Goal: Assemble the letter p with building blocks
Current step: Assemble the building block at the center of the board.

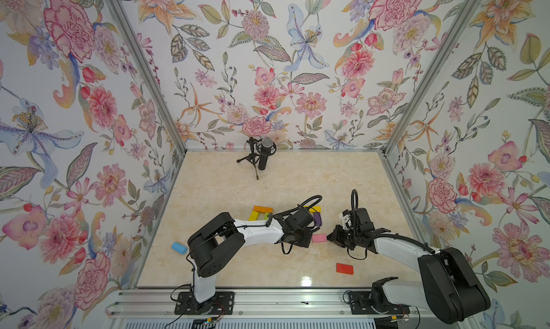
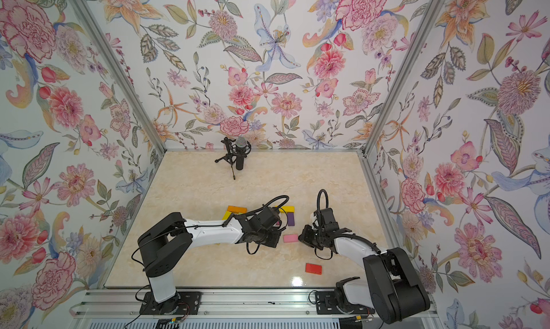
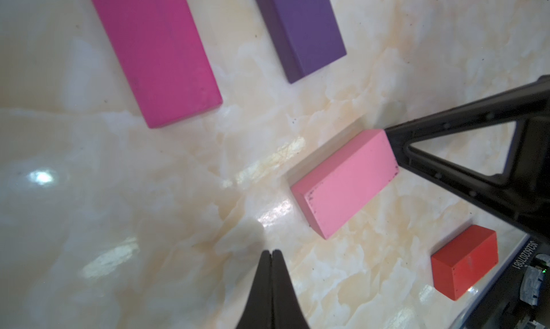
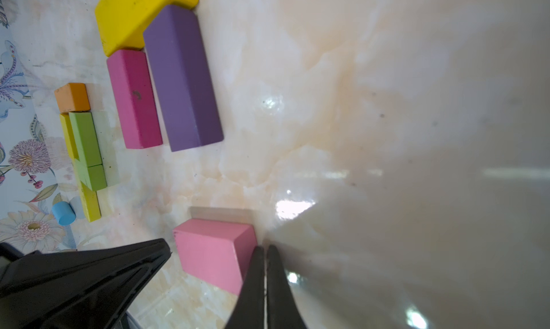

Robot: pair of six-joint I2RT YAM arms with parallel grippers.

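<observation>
A pink block (image 1: 319, 238) (image 3: 345, 183) (image 4: 214, 253) lies flat on the marble table between my two grippers. My left gripper (image 3: 270, 251) (image 1: 310, 238) is shut and empty, just off the block's left end. On the right end, my right gripper (image 4: 264, 248) (image 1: 328, 236) is shut with its tips against the block. Farther back lie a magenta bar (image 3: 154, 50) (image 4: 134, 98) and a purple bar (image 3: 300, 30) (image 4: 181, 77) side by side under a yellow block (image 4: 131, 15). An orange block (image 1: 262, 209), yellow block (image 1: 254, 215) and green blocks (image 4: 86, 137) form a group to the left.
A red block (image 1: 344, 268) (image 3: 464, 262) lies near the front edge, right of centre. A light blue cylinder (image 1: 179, 247) (image 4: 63, 213) sits by the left wall. A microphone on a tripod (image 1: 263, 155) stands at the back. Flowered walls close in three sides.
</observation>
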